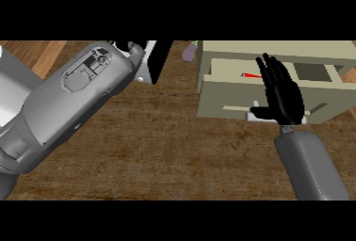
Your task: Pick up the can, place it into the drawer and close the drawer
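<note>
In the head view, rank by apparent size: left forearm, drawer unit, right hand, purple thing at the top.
1. Left forearm, though it sits nearest the camera, which inflates it.
2. Drawer unit.
3. Right hand, fingers straight over the drawer.
4. Purple object, partly hidden.

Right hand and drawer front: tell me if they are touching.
Cannot tell. In the head view the right hand lies with straight fingers across the drawer front, overlapping it, but this steep angle shows neither contact nor a gap.
</note>
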You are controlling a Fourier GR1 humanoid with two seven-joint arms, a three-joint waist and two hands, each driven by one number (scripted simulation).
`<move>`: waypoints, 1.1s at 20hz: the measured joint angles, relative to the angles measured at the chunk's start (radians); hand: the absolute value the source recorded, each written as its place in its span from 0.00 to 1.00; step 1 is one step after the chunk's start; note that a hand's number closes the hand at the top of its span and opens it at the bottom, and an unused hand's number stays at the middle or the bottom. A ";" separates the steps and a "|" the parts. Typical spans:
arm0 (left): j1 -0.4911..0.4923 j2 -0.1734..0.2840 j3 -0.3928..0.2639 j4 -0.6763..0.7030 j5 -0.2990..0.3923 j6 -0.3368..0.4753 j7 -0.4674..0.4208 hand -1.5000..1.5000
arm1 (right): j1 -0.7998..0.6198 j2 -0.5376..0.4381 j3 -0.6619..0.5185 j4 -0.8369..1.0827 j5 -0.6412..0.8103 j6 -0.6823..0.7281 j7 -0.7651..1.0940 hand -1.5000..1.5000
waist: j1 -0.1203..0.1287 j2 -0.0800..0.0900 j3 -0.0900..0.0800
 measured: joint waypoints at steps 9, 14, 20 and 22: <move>0.088 0.079 0.008 -0.132 -0.018 -0.012 0.047 0.00 | -0.205 -0.009 -0.092 0.304 0.014 -0.170 -0.028 0.00 | 0.011 0.013 0.007; 0.158 0.110 0.007 -0.203 -0.036 -0.013 0.058 0.00 | -0.338 -0.010 -0.131 0.474 0.027 -0.224 -0.011 0.00 | 0.015 0.024 0.014; 0.242 0.144 0.006 -0.305 -0.059 -0.008 0.063 0.00 | -0.434 -0.005 -0.167 0.628 0.033 -0.319 0.002 0.00 | 0.018 0.027 0.020; 0.259 0.151 0.006 -0.321 -0.069 -0.009 0.063 0.00 | -0.457 -0.003 -0.173 0.666 0.039 -0.346 0.017 0.00 | 0.014 0.028 0.021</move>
